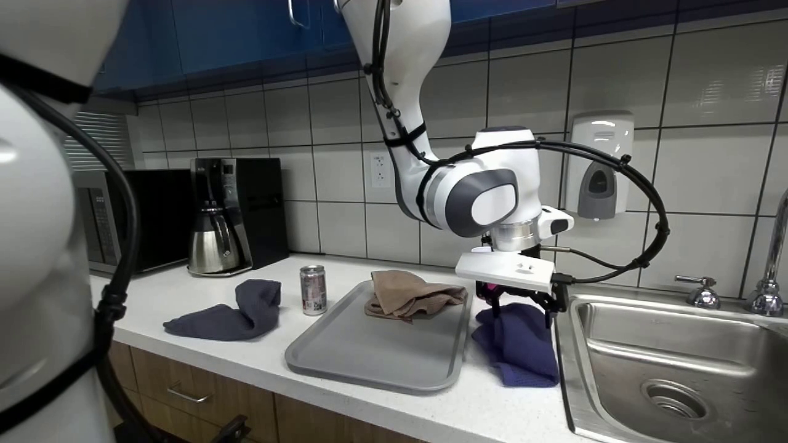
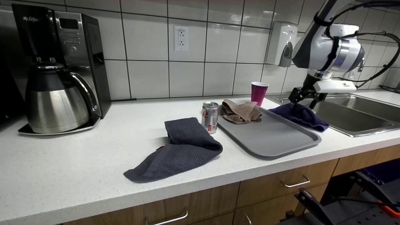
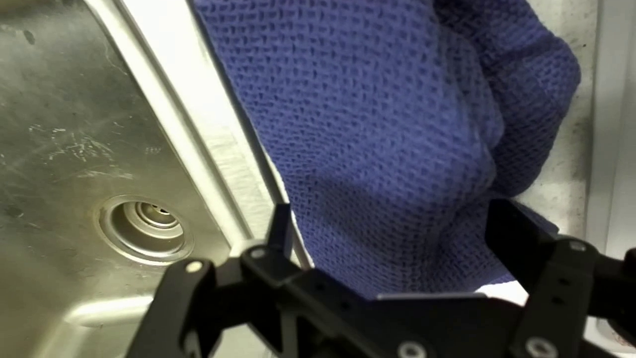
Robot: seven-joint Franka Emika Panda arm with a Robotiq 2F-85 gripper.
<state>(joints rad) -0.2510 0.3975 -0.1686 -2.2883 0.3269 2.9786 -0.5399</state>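
The black fingers (image 3: 514, 236) are standing spread wide over the crumpled blue woven cloth (image 3: 367, 144); whether they are touching it I cannot tell. It is lying on the white table (image 2: 93, 159) between a rectangular grey plastic tray (image 1: 381, 354), left, and a stainless-steel sink (image 1: 668, 360), right. A crumpled brown cloth (image 1: 411, 295) is resting on the tray's far part. Left of the tray, a silver drinks can (image 1: 313, 290) is standing.

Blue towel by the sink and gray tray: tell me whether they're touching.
Apart. The wrist view shows it: a strip of countertop lies between the blue towel and the gray tray along the part visible there.
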